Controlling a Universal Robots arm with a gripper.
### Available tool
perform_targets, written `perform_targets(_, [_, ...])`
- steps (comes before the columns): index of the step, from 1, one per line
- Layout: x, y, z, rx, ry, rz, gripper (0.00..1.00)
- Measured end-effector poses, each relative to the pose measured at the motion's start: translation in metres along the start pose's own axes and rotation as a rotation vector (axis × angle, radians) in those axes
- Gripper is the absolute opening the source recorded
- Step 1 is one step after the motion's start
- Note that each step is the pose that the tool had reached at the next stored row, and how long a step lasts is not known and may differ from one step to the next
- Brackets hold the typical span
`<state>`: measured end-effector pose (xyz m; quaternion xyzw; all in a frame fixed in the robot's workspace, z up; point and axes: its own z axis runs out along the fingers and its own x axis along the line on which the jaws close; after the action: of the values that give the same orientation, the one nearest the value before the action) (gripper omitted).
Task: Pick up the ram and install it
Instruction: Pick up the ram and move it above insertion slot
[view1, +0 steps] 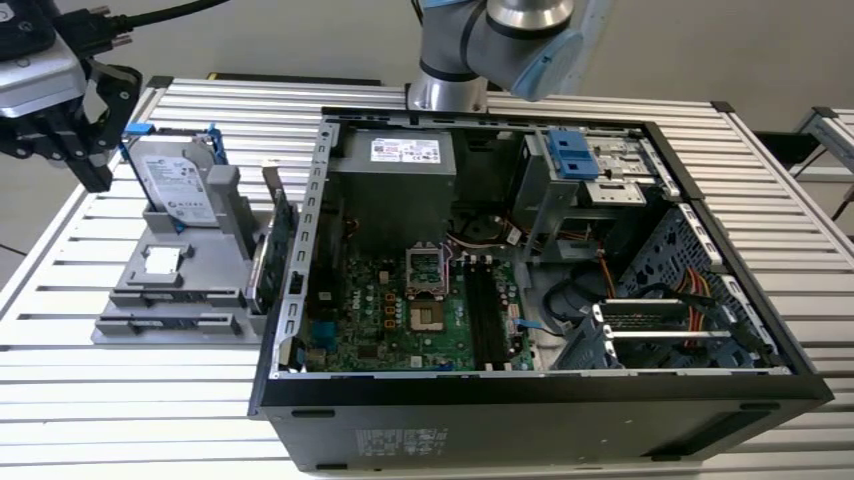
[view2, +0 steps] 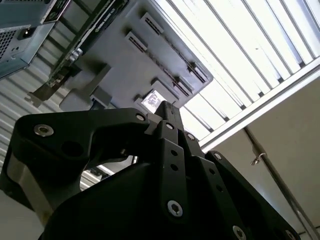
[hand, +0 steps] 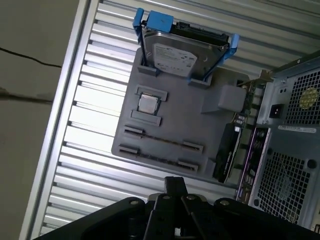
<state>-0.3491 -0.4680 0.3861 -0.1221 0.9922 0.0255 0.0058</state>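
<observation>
My gripper (view1: 94, 178) hangs over the table's far corner at the exterior view's left, just beyond the grey parts holder (view1: 140, 285). Its fingertips (hand: 175, 183) meet in one narrow tip with nothing between them, and in the second wrist view the gripper (view2: 166, 108) points down toward the holder (view2: 125, 60). The holder's two long slots (hand: 162, 141) show as thin dark lines. The ram is hidden or out of view. The open computer case (view1: 534, 270) lies beside the holder with its motherboard (view1: 400, 305) exposed.
On the holder stand a silver hard drive in a blue frame (view1: 176, 178), a small square chip (hand: 148, 103) and a dark expansion card (view1: 278, 240) next to the case wall. The arm's base (view1: 447, 90) stands behind the case. The slatted table's edge (hand: 75, 75) is close by.
</observation>
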Motion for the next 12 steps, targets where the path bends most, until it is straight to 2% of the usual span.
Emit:
perform_targets(1, [0.0000,0.0000,0.0000,-0.0001,0.0004,-0.007,0.00])
perform_targets(3, [0.0000,0.0000,0.0000,-0.0010,0.0026,-0.054,0.00])
perform_targets(12, [0.0000,0.0000,0.0000,-0.0025,0.0068,-0.138,0.00])
